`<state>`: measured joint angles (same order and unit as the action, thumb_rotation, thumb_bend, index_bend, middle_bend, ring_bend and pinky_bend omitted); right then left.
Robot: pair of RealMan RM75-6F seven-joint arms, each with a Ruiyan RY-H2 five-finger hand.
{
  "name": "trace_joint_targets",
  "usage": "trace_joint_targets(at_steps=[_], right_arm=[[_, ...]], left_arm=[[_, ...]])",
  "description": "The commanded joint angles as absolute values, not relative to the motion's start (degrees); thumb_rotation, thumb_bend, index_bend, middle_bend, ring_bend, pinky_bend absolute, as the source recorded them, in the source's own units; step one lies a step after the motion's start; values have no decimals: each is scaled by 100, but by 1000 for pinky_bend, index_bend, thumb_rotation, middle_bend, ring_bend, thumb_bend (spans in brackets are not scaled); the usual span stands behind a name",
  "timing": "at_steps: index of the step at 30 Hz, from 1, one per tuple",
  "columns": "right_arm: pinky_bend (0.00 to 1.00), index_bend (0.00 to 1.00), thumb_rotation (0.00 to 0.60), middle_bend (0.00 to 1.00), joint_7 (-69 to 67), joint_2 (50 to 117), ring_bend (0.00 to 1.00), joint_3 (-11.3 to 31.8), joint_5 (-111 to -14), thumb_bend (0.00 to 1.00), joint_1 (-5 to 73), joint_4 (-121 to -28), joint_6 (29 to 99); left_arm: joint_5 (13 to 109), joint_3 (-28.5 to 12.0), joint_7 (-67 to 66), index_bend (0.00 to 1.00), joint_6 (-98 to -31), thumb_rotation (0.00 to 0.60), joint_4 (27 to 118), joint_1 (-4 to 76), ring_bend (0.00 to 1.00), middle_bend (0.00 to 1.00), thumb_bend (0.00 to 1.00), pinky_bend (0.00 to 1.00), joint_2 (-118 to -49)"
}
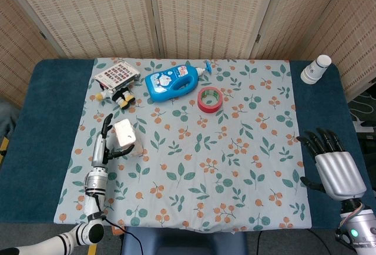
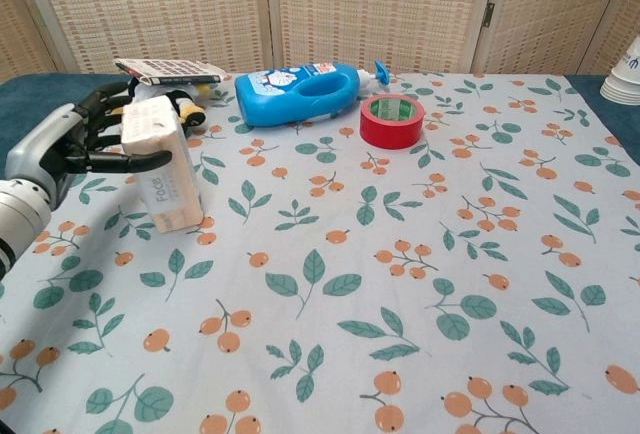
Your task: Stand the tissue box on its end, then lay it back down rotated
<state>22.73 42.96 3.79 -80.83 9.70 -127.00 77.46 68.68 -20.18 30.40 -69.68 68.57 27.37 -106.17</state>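
Chest view: tissue box (image 2: 163,177) stands upright, long axis vertical.

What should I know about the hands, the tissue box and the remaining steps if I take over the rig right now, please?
Left hand: beside the tissue box, thumb across its near face; whether it grips is unclear.
Right hand: at the table's right edge, fingers apart, holding nothing.
Tissue box: upright on its end on the left of the patterned cloth, leaning a little, in front of the blue bottle and left of the red tape roll.
Done: box stands on end.
Left: lay it back down rotated, then release.
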Motion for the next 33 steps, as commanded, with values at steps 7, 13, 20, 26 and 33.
trace_joint_targets(at_steps=[7,13,20,26,33], right_arm=[[66,169,600,107,2298,4326,0,355,-8222,115,1029,-12770,7666],[66,169,600,107,2319,4341,0,336,-8339,115,1069,-12854,7611],[66,169,600,107,2211,4270,0,310,-8474,115,1032,-12929,7665],[66,169,600,107,2048,4160,0,299,-8596,115,986,-12953,7733],[66,169,600,107,2006,4121,0,276,-8639,115,981,-12959,7700]], left_arm=[[6968,-2040,2709,0,-7304,600,7731,2407,0,0,117,86,-9893],[7108,-2014,2556,0,-7507,600,8410,2226,0,0,114,84,-9445],[7343,-1974,1707,0,-7424,600,9287,2352,0,0,111,85,-8893],[6275,-2295,-1518,0,-6659,600,10952,3116,0,0,131,85,-7831],[2518,-3032,-4934,0,-7084,600,12564,4798,0,2,131,77,-7032]])
